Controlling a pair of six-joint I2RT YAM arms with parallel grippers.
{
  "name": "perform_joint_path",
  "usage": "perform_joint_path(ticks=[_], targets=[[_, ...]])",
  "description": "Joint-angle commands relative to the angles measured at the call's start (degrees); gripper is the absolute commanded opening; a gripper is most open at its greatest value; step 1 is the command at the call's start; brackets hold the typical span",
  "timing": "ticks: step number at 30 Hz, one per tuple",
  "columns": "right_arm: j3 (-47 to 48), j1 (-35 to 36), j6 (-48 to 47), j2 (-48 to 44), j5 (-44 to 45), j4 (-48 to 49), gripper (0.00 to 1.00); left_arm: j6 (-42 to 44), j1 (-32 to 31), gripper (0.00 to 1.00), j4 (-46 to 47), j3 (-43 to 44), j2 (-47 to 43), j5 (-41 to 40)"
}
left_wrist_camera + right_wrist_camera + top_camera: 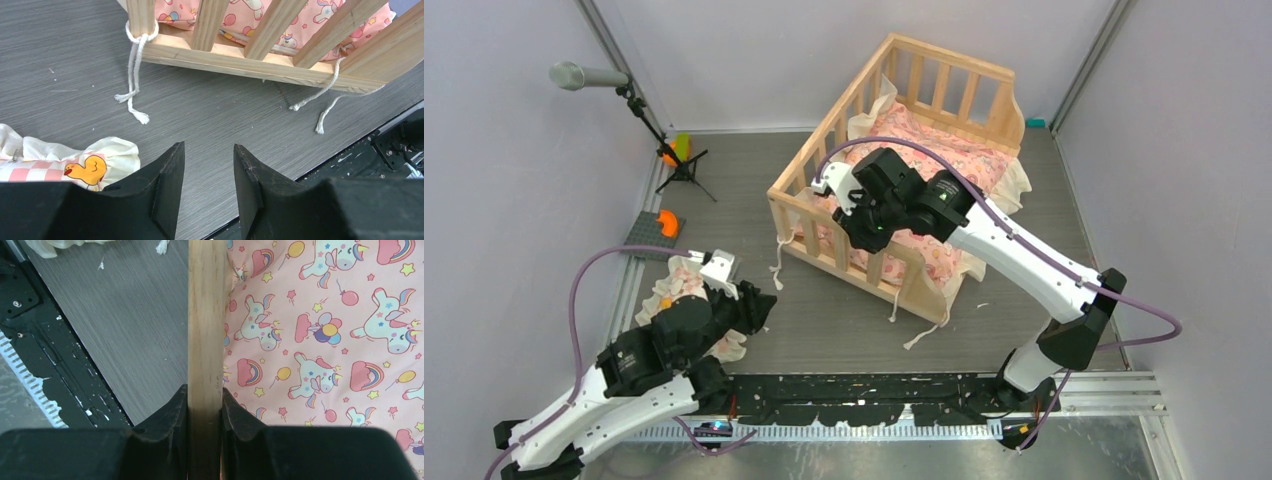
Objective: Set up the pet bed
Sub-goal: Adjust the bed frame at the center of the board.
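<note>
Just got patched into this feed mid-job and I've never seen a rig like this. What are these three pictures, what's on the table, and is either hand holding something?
You are seeing two robot arms bolted at the near edge of a grey table. The wide picture comes from a fixed camera above and behind them. The other two come from a camera on each wrist, looking out past that arm's own hand. On the table stands the pet bed, a slatted wooden frame with a pink cushion inside and white cords tied to it. The right hand is shut on the frame's near top rail. The left hand is open and empty, over the table beside a small frilled pillow.
</note>
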Motion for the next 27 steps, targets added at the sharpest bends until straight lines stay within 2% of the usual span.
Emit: perform_joint_path(ticks=[1,14,19,27], targets=[[-1.89,1.78,-4.21,-6.52,-8.44,1.4,0.0,-0.37,0.12,0.43,-0.31,0.0,-1.31,-0.41],[2.18,9.4,-12.61,-3.42,-11.69,-0.77,0.0,-0.78,0.13,0.42,-0.7,0.37,-1.22,-0.07],[1.81,13.52,-16.69,-4.09,-11.98,-0.69,0.0,-1.96,0.18,0.41,-0.71,-0.12,-4.23,0.87],[0.02,15.58,-30.84,-5.0,-16.29,-6.16,0.0,-1.38,0.11,0.38,-0.24,-0.38,-8.58,4.1]])
